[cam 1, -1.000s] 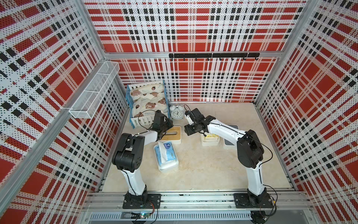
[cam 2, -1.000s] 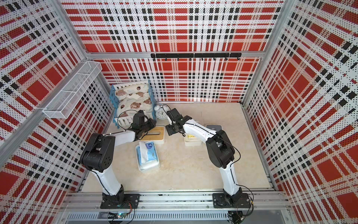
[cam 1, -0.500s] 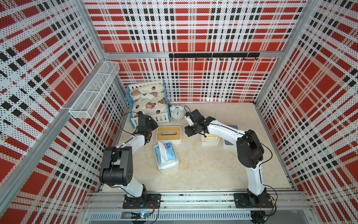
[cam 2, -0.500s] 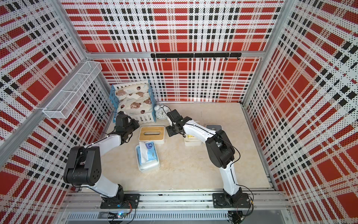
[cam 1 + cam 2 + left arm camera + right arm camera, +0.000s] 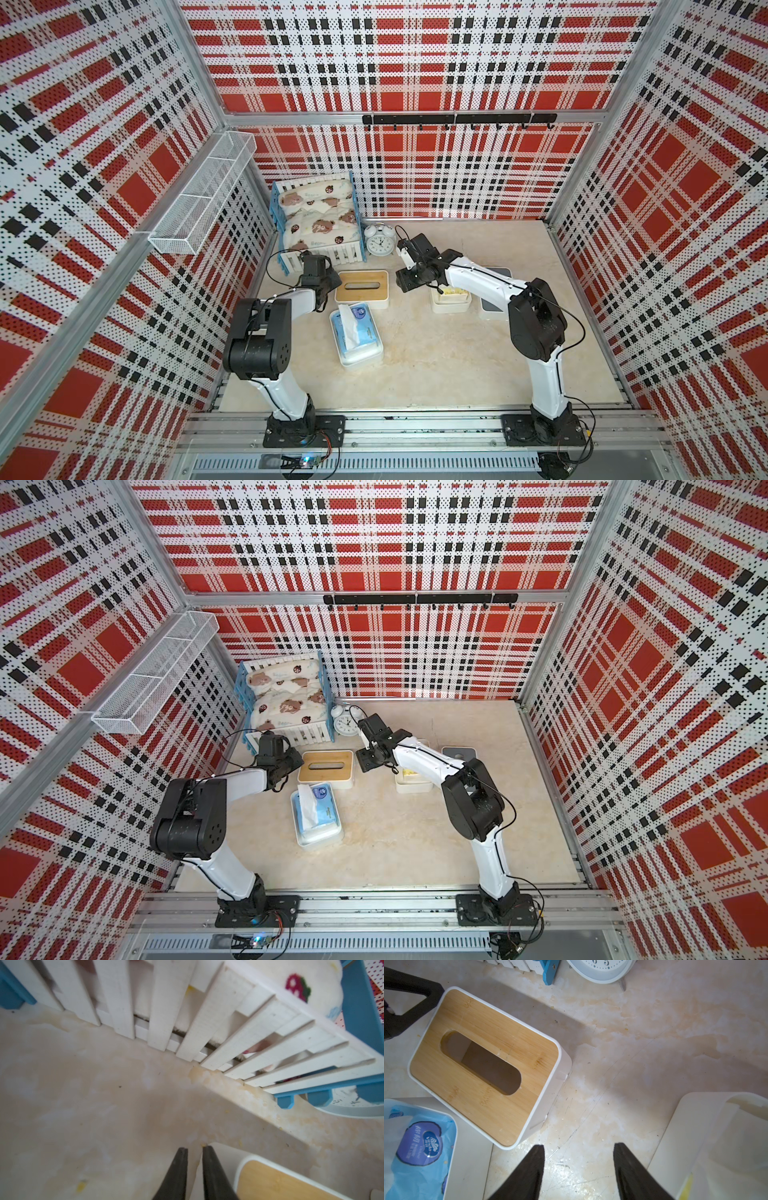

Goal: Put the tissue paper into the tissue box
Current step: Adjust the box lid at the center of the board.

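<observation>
The tissue box (image 5: 361,286) (image 5: 326,766) is white with a bamboo lid and an oval slot, and the slot (image 5: 481,1064) looks dark and bare inside. In front of it the tissue paper (image 5: 355,332) (image 5: 318,812) (image 5: 415,1147), a blue pack with a white sheet sticking up, lies in a white tray. My left gripper (image 5: 330,284) (image 5: 194,1148) sits low at the box's left end. Its fingers stand a narrow slit apart with nothing between them. My right gripper (image 5: 405,282) (image 5: 578,1145) hangs open over bare table just right of the box.
A blue and white toy bed (image 5: 316,220) and an alarm clock (image 5: 379,241) stand close behind the box. A white container (image 5: 451,297) and a grey flat device (image 5: 496,291) lie under my right arm. A wire basket (image 5: 203,195) hangs on the left wall.
My left gripper has drawn leftward off the tissue box lid and now stands beside its left end, the lid fully uncovered. The right gripper has hardly moved.
</observation>
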You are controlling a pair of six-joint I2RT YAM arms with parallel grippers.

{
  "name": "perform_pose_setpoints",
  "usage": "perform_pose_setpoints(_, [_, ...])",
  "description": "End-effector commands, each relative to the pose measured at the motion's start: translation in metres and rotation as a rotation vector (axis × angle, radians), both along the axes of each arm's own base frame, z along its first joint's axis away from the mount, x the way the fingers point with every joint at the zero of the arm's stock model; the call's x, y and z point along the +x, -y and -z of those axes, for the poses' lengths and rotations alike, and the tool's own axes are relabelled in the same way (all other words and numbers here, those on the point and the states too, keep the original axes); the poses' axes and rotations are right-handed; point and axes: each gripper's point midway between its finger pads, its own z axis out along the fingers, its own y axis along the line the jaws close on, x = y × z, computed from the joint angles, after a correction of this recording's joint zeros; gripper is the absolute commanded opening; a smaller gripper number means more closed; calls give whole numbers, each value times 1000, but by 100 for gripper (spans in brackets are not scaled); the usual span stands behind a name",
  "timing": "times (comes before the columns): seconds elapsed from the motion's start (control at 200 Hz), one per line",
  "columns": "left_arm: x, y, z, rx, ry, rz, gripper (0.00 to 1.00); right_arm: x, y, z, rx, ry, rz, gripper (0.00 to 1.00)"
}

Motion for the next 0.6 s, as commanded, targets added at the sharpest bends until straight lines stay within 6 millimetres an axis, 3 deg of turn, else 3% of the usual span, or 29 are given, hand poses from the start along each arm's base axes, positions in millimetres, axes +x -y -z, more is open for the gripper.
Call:
perform_pose_setpoints(0.0, [15, 21, -5, 17, 8, 68, 21, 3, -2, -35, 44, 56, -1, 59])
perform_pose_setpoints(0.361, [35, 75, -8, 28, -9, 179, 20, -3, 8, -31, 10, 52, 4, 59])
perform_pose_setpoints(0.501, [40, 109, -11, 8, 5, 245, 20, -2, 8, -37, -2, 71, -17, 61])
perform_pose_setpoints(0.556, [44, 113, -10, -1, 5, 255, 20, -1, 7, -38, -20, 77, -41, 65])
perform_pose_setpoints(0.571, [42, 129, -10, -3, 5, 287, 20, -1, 6, -39, -23, 79, -49, 66])
perform_pose_setpoints(0.596, [41, 136, -9, -9, 5, 304, 20, -1, 6, -38, -33, 80, -63, 67])
